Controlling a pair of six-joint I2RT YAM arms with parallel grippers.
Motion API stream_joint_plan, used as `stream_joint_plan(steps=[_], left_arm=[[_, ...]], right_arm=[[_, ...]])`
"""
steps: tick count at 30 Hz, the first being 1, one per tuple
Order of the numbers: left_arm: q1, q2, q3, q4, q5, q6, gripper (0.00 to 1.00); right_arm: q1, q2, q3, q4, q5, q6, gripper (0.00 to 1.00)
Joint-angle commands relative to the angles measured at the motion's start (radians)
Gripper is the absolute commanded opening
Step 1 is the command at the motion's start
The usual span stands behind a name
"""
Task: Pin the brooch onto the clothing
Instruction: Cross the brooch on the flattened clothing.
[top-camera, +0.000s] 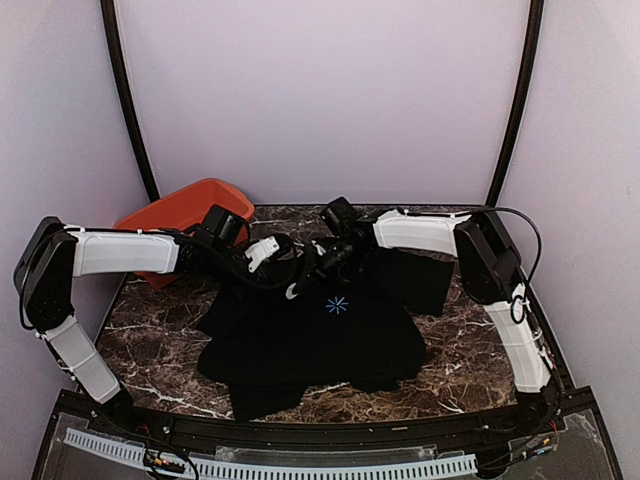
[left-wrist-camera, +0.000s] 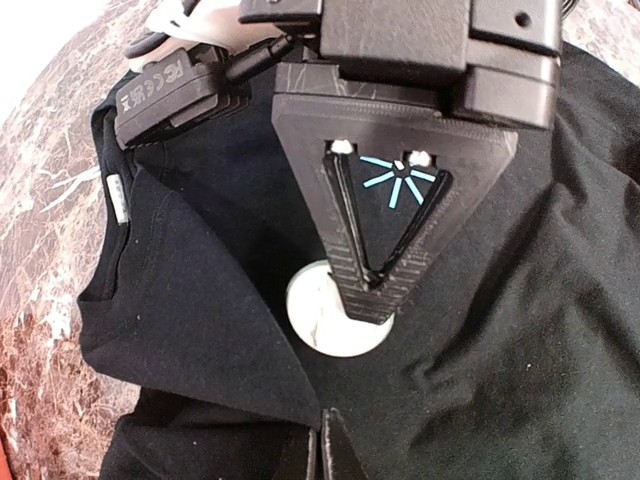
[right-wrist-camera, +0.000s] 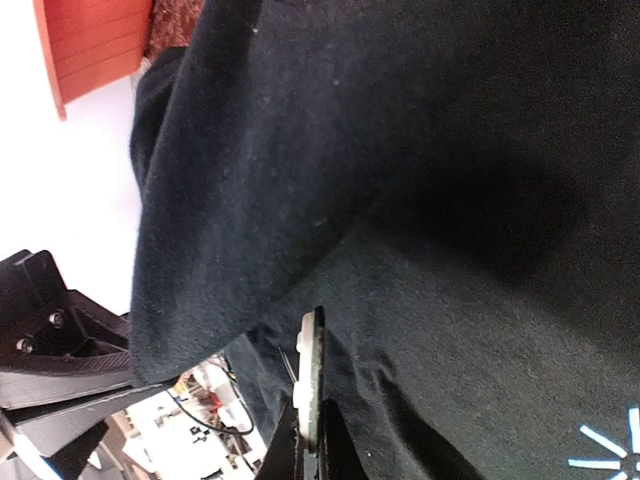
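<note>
Brooch (right-wrist-camera: 310, 362) is a small pale round disc, edge-on in the right wrist view at bottom centre, clenched between the right gripper (right-wrist-camera: 305, 455) jaws. In the left wrist view the same disc (left-wrist-camera: 316, 322) shows face-on at centre, whitish, lying against black cloth under the tip of the right arm's triangular black fingers, which partly cover it. T-shirt (top-camera: 300, 345) is black and short-sleeved, spread mid-frame in the top view on the marble counter (top-camera: 150, 335), hem toward the bottom of the frame. Light-blue starburst print (top-camera: 337, 305) sits on the chest, just right of the disc in the top view; in the left wrist view it shows through the cut-out in the right gripper's finger. Brooch is near the print, not on it, on the collar side. A flap of shirt is folded over at left of the left wrist view, with a white neck label (left-wrist-camera: 118, 196) at its upper left. The fold's edge runs down into the left gripper (left-wrist-camera: 320, 450) at bottom centre, jaws clenched and apparently pinching that cloth. In the right wrist view the raised fold hangs over the left half of the frame beside the disc. Both arms meet over the shirt's upper part in the top view. An orange-red tray (top-camera: 175, 215) sits at the upper left behind the left arm.
</note>
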Motion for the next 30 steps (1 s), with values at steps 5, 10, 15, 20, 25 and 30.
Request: stream_joint_plan(steps=[5,10,15,20,25,30], left_arm=[[-0.013,-0.004,0.008,-0.036,-0.032,0.026,0.01],[-0.021,0.000,0.009,-0.042,-0.041,0.034,0.01],[-0.034,0.009,0.015,-0.053,-0.049,0.042,0.01],[-0.043,0.013,0.016,-0.056,-0.059,0.047,0.01],[-0.051,0.014,0.018,-0.059,-0.055,0.048,0.01],[-0.055,0.015,0.018,-0.059,-0.053,0.048,0.01]], right_arm=[[-0.044,-0.076,-0.130,0.187,-0.111,0.116,0.00],[-0.067,-0.098,-0.192,0.275,-0.153,0.174,0.00],[-0.070,-0.100,-0.201,0.319,-0.179,0.207,0.00],[-0.068,-0.091,-0.193,0.321,-0.181,0.217,0.00],[-0.066,-0.083,-0.188,0.325,-0.183,0.223,0.00],[-0.057,-0.075,-0.177,0.325,-0.179,0.225,0.00]])
